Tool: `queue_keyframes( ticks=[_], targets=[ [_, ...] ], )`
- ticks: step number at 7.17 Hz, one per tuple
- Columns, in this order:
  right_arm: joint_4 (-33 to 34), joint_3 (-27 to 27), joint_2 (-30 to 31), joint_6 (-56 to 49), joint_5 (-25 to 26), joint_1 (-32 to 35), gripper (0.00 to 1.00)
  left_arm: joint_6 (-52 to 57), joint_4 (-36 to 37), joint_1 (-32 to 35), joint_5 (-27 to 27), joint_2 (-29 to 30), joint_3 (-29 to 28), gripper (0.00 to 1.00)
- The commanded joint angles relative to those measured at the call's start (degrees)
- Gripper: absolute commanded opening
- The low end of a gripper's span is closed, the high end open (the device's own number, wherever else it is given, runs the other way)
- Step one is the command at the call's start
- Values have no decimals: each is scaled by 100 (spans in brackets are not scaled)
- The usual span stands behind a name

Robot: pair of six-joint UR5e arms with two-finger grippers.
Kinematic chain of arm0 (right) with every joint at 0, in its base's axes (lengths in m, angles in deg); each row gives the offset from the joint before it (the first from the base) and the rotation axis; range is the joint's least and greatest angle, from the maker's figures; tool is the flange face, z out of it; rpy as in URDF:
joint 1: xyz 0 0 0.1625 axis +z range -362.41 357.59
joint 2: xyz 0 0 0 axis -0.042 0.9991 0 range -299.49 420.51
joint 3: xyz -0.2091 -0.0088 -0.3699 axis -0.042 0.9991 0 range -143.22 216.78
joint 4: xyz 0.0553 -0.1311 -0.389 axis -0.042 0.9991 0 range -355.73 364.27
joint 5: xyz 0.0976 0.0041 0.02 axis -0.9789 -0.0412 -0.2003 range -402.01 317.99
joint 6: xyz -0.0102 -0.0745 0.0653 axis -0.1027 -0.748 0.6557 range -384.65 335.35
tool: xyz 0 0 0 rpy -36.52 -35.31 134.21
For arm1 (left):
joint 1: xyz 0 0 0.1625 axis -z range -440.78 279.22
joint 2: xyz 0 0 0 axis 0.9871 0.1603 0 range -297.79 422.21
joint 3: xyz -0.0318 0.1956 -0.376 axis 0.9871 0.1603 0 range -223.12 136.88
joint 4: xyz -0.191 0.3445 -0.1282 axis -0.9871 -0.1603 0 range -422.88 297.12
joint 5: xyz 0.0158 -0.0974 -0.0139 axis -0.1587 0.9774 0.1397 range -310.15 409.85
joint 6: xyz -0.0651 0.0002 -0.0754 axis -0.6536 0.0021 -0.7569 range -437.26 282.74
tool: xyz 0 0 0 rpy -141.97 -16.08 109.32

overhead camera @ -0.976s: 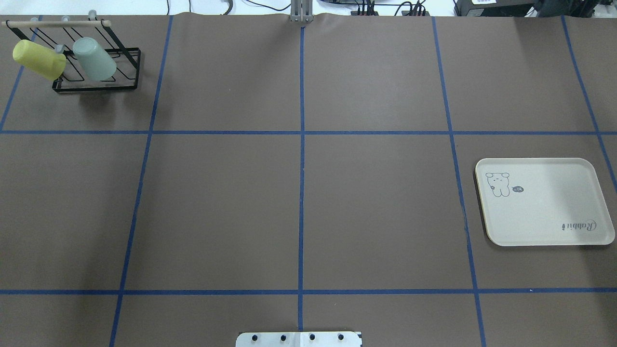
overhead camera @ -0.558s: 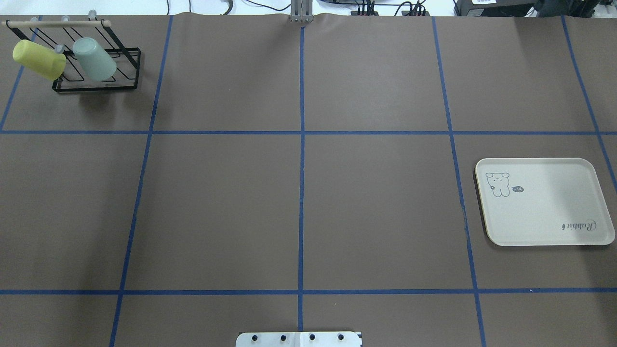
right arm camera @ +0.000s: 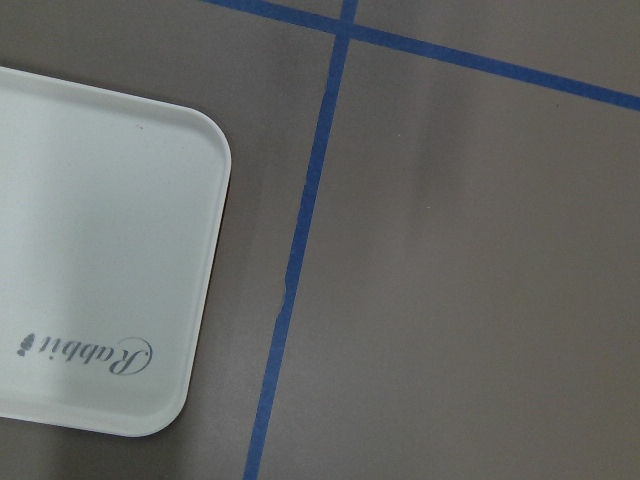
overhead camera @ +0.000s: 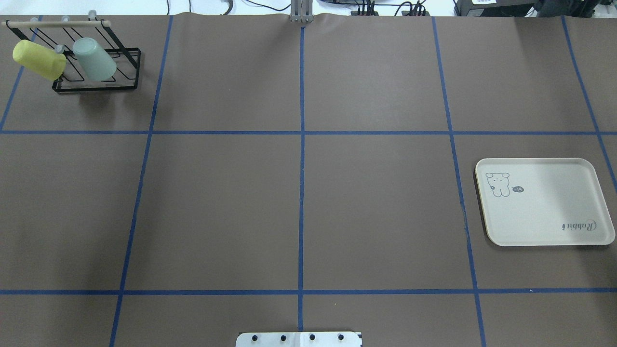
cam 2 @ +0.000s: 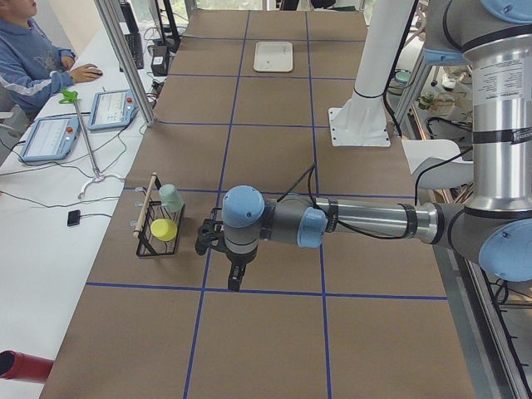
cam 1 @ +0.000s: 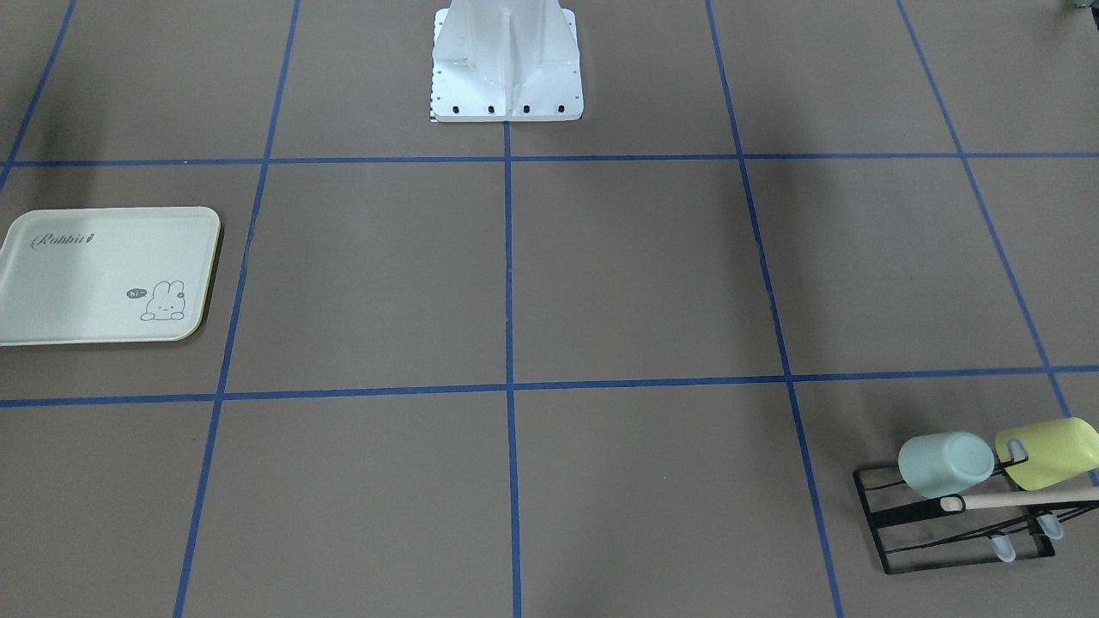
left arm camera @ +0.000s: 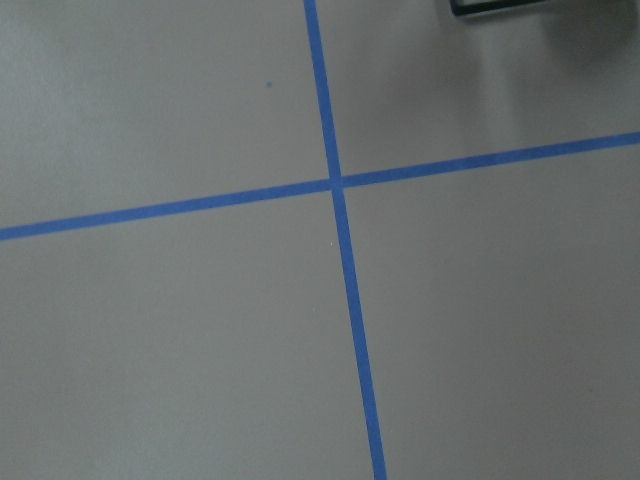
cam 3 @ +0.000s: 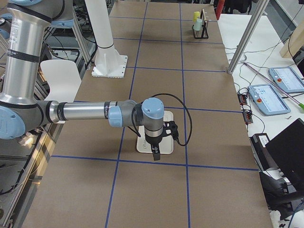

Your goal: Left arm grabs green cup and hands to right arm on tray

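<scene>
Overhead exterior view: the green cup (overhead camera: 94, 59) rests tilted on the black wire rack (overhead camera: 127, 72) at the table's far left corner, just beside a yellow-green cup (overhead camera: 38, 60). The tray (overhead camera: 544, 231) lies flat on the right side, well apart from the rack.

Exterior left view: the left arm (cam 2: 366, 220) reaches out high over the table; the left gripper (cam 2: 235, 281) points down near the rack, not touching it. Finger spacing cannot be told.

Exterior right view: the right arm (cam 3: 85, 111) holds the right gripper (cam 3: 156, 154) high over the table, on the near side of the tray, and here too the finger spacing cannot be told.
</scene>
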Motion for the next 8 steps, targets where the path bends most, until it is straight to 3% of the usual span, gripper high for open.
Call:
queue_keyframes(
  ticks=[1,2,4,5,7,8],
  targets=[
    [-673,46,-260,-4,-14,-9,100,8,-667,0,-3,422,-141,100],
    [-674,63,-278,13,3,-43,100,-26,-1315,-17,6,788,-481,100],
    [-665,142,-427,48,-32,-44,100,-1014,-1488,-183,15,1089,-572,100],
    [-674,186,-428,101,-102,-44,100,-1116,-1785,-402,6,1265,-686,100],
    [-683,178,-419,101,-617,-53,100,-2341,-1858,-929,-11,1870,-740,100],
    [-691,186,-419,101,-656,-53,100,-2399,-1875,-1515,-12,2073,-783,100]
  ],
)
